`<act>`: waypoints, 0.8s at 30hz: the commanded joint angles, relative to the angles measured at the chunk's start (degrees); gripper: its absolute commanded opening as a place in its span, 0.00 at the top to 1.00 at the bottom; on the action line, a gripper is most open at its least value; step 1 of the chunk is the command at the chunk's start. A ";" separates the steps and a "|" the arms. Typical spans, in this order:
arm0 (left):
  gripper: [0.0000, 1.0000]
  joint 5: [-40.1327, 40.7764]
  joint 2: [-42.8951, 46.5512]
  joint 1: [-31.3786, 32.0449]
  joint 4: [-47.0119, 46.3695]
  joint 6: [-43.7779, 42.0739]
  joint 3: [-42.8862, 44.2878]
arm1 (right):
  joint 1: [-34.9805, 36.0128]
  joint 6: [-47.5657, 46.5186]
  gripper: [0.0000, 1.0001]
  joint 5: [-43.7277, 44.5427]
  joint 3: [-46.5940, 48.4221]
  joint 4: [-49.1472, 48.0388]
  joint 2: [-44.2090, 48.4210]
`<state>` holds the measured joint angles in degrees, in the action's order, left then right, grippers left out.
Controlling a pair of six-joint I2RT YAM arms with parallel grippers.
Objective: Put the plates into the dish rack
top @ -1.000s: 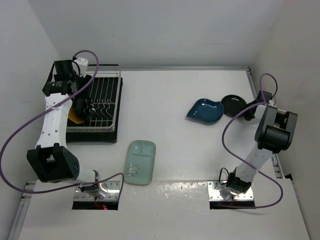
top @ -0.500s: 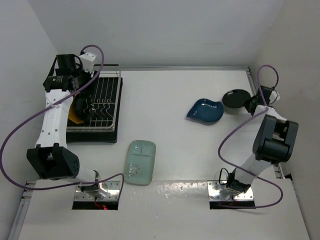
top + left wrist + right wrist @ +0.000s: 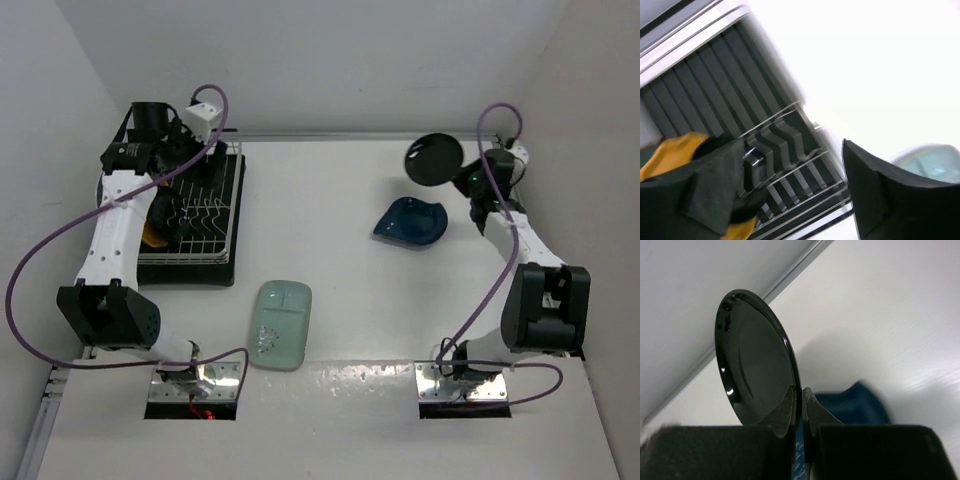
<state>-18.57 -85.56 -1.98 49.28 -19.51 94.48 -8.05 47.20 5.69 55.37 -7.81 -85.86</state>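
1. The right pincer (image 3: pixel 799 405) is pressed onto the rim of a small black plate (image 3: pixel 757 375), which is pinched between its two fingers.
2. The black plate is held on edge, clear of the tabletop (image 3: pixel 330 210), near the back wall on the right side.
3. In the right wrist view, the dark blue leaf-shaped plate (image 3: pixel 852 402) is seen lying on the tabletop beyond the held plate.
4. In the top view, the blue plate is seen flat on the tabletop, just in front of the black plate and left of the right arm.
5. The left pincer (image 3: pixel 792 155) is held spread above the dish rack (image 3: pixel 215 195), and nothing is gripped between its fingers.
6. The dish rack is set over a black tray (image 3: pixel 190 272) at the far left of the tabletop, close to the left wall.
7. A yellow plate (image 3: pixel 150 228) is lodged in the left part of the rack and is partly covered by the left arm.
8. In the left wrist view, the yellow plate is seen beside the left finger (image 3: pixel 715 175); whether the two touch cannot be told.
9. The pale mint rectangular tray (image 3: pixel 280 323) lies flat on the tabletop near the front edge, just right of the rack's near corner and well apart from both pincers.
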 commanded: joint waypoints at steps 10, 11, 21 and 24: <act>0.01 -22.13 -3.30 6.28 2.32 -0.97 4.66 | 30.80 -2.46 1.00 -20.18 8.52 -11.42 -3.60; 0.01 -22.13 -3.30 6.28 2.32 -0.97 4.66 | 31.60 -2.38 1.00 -20.54 8.61 -11.43 -3.96; 0.01 -31.08 -3.30 3.03 2.32 0.08 0.81 | 39.08 -2.12 1.00 -23.79 10.19 -15.30 -5.63; 0.18 -33.29 -2.77 3.03 2.32 -0.44 -1.83 | 39.43 -0.54 1.00 -25.64 9.75 -18.72 -5.80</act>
<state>-46.61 -89.19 1.32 51.75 -18.98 94.48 30.85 45.25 -17.23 62.41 -18.44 -91.81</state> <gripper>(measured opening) 0.864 0.010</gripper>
